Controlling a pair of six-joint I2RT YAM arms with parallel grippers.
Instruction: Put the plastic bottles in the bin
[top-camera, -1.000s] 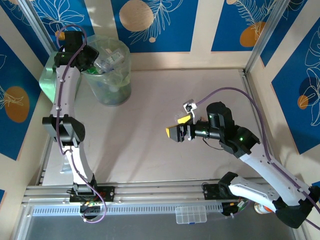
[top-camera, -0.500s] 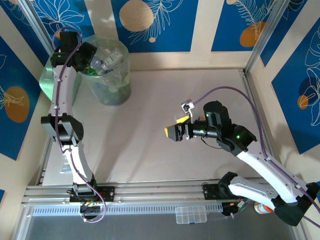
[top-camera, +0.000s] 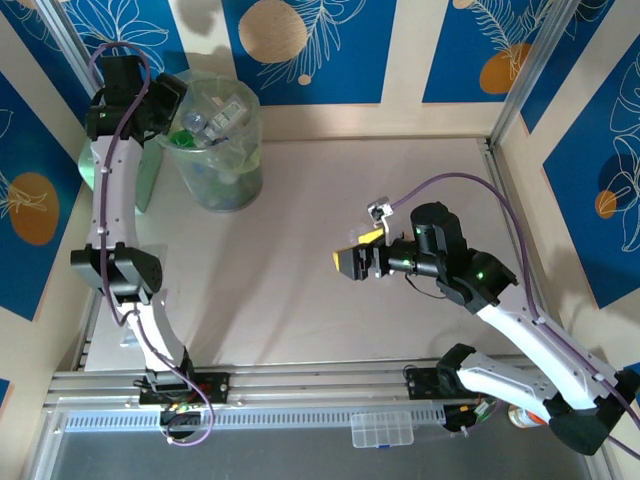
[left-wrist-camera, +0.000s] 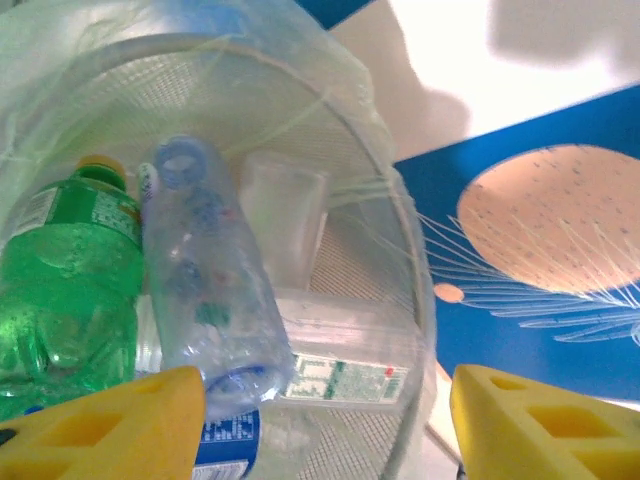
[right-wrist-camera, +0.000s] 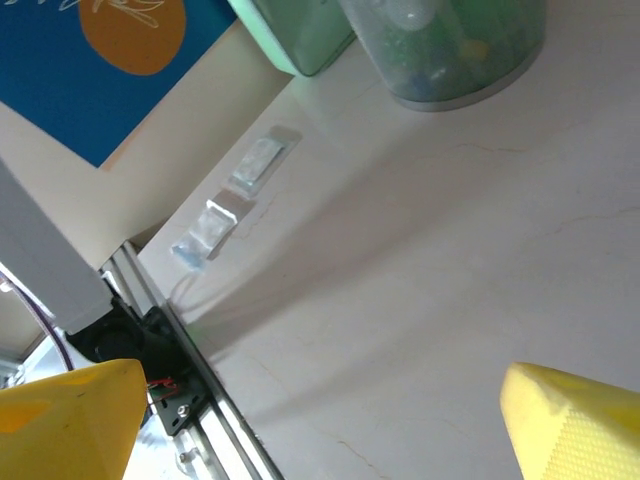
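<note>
Though bottles (left-wrist-camera: 212, 300) fill the bin (top-camera: 228, 180) at 11 o'clock and both jaws hang released, looks not quite done.

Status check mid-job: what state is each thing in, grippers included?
Bin: upright, bag-lined, holding plastic bottles.
Green bottle: capped, lying in the bin.
Clear bottle: uncapped, lying beside the green one.
Left gripper: open, empty, at the bin's mouth.
Right gripper: open, empty, over the table.
</note>
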